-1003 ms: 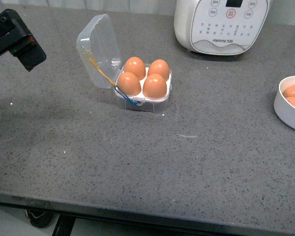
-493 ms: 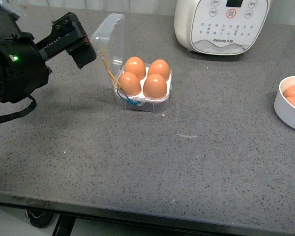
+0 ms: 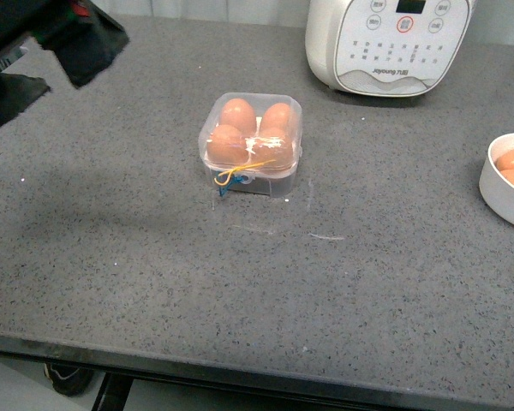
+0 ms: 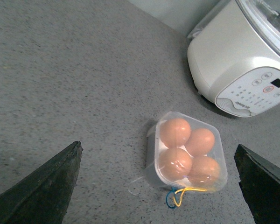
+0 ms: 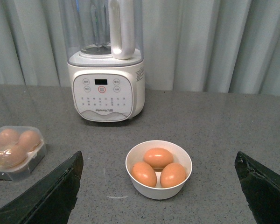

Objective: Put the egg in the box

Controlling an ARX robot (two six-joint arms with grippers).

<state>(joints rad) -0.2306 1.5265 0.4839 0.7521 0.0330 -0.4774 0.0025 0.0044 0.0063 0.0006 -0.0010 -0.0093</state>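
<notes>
The box [image 3: 250, 141] is a small clear-plastic case in the middle of the grey counter. Its lid is down over four brown eggs [image 3: 237, 113], and the yellow-and-blue cord [image 3: 238, 175] hangs at its front. It also shows in the left wrist view [image 4: 186, 151] and the right wrist view [image 5: 16, 151]. My left gripper [image 3: 51, 60] is open and empty, raised to the far left of the box and apart from it. My right gripper [image 5: 158, 154] is open and empty, facing a white bowl [image 5: 158, 186] that holds three eggs [image 5: 158, 157].
A white blender base [image 3: 385, 43] stands at the back right, behind the box. The white bowl [image 3: 501, 193] sits at the counter's right edge. The counter's front edge runs along the bottom of the front view.
The box's lid has swung down from upright to shut over the eggs. My left gripper has pulled away from the lid, up and to the left.
</notes>
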